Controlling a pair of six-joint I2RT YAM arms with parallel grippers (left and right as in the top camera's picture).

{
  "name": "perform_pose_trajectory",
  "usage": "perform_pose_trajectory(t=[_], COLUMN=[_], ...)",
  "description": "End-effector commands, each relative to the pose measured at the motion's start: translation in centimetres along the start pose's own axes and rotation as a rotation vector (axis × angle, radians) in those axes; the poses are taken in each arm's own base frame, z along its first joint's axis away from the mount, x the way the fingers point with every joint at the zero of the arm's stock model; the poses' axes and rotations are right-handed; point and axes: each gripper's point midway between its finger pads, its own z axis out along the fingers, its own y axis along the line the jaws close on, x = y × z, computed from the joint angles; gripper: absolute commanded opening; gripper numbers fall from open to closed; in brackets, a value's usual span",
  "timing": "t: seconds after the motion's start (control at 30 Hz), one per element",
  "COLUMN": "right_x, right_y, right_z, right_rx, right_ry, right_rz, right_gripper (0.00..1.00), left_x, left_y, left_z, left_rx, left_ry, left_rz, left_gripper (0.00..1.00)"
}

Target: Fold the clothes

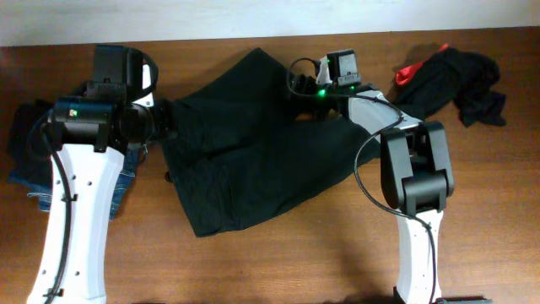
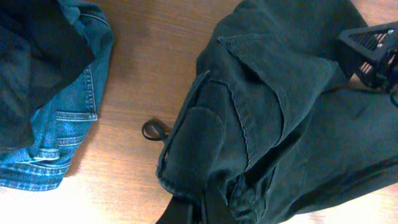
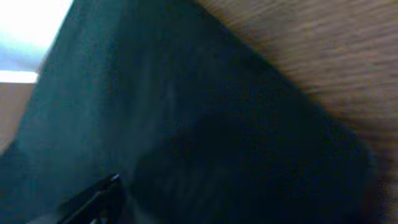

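Observation:
A large black garment [image 1: 253, 156] lies spread across the middle of the table. In the left wrist view its seams and flap [image 2: 273, 118] show, with a small cord loop [image 2: 152, 129] on the wood beside its hem. My left gripper [image 1: 165, 120] is shut on the garment's left edge, and fabric bunches at its fingers [image 2: 198, 210]. My right gripper [image 1: 297, 84] hovers over the garment's top edge. One of its fingers [image 3: 93, 198] shows far to the left over blurred dark cloth [image 3: 205, 124], so the jaws stand apart. Blue denim jeans [image 1: 29, 181] lie at the left.
A heap of black clothes with a red edge [image 1: 447, 80] sits at the back right. A dark piece [image 2: 31, 68] lies on top of the jeans [image 2: 71, 118]. Bare wood [image 1: 278, 262] runs along the front of the table.

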Motion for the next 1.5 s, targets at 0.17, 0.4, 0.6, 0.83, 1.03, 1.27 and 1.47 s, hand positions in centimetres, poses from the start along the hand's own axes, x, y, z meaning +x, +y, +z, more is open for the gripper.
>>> perform_pose_trajectory(t=[0.17, 0.4, 0.6, 0.83, 1.03, 1.27, 1.47], right_x=[-6.5, -10.7, -9.1, -2.8, -0.9, -0.8, -2.4], right_y=[5.1, 8.2, 3.3, 2.1, 3.2, 1.3, 2.1], right_z=[-2.9, -11.9, -13.1, -8.7, -3.8, 0.1, 0.7], right_rx=[-0.214, -0.296, -0.027, 0.019, -0.009, 0.024, -0.038], right_ry=[-0.229, -0.342, -0.262, -0.038, -0.015, -0.066, -0.128], right_rz=[-0.222, -0.392, -0.343, -0.183, -0.004, 0.212, 0.153], right_gripper=[0.19, 0.15, 0.15, 0.70, 0.79, 0.80, 0.80], left_x=[-0.7, -0.9, -1.8, -1.9, -1.9, -1.5, -1.6], left_y=[0.9, 1.0, 0.7, 0.7, 0.5, 0.5, 0.5], left_z=[-1.0, -1.0, -1.0, -1.0, -1.0, -1.0, -1.0], left_rx=[-0.042, -0.047, -0.035, -0.034, -0.026, -0.025, -0.024], left_ry=[-0.052, -0.057, -0.094, -0.099, -0.098, -0.085, -0.087], left_rz=[-0.018, -0.018, -0.019, -0.020, -0.019, -0.017, -0.017], left_gripper=[0.01, 0.01, 0.01, 0.01, 0.01, 0.01, 0.01])
